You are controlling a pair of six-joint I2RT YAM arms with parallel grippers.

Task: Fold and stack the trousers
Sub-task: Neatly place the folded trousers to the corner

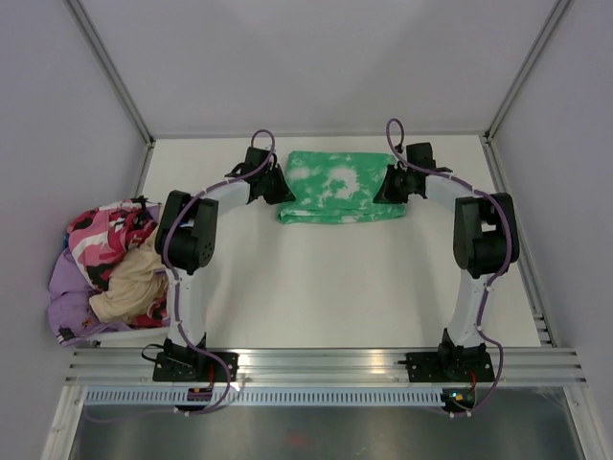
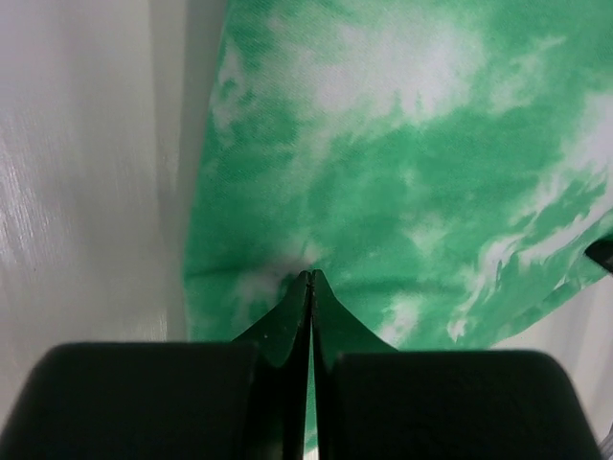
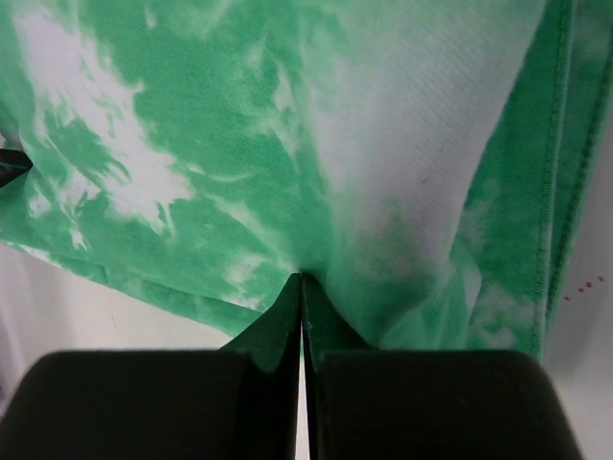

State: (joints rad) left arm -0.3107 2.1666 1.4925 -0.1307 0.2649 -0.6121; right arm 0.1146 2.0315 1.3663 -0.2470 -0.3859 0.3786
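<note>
you've got the trousers (image 1: pixel 337 187) folded flat into a rectangle at the far mid of the table (image 1: pixel 316 287). ur left gripper (image 2: pixel 308 278) is clamped tight on the left edge, right gripper (image 3: pixel 303 280) pinched on the right edge. clothes pile (image 1: pixel 110 268) at the table's left side.

Left gripper (image 2: pixel 308 276), right gripper (image 3: pixel 302 278) — both far forward, jaws together.

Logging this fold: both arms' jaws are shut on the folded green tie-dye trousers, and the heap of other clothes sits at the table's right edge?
No: the heap of pink, beige and purple clothes lies at the left edge, per the top external view. The left gripper and right gripper are shut on the green tie-dye fabric trousers.
</note>
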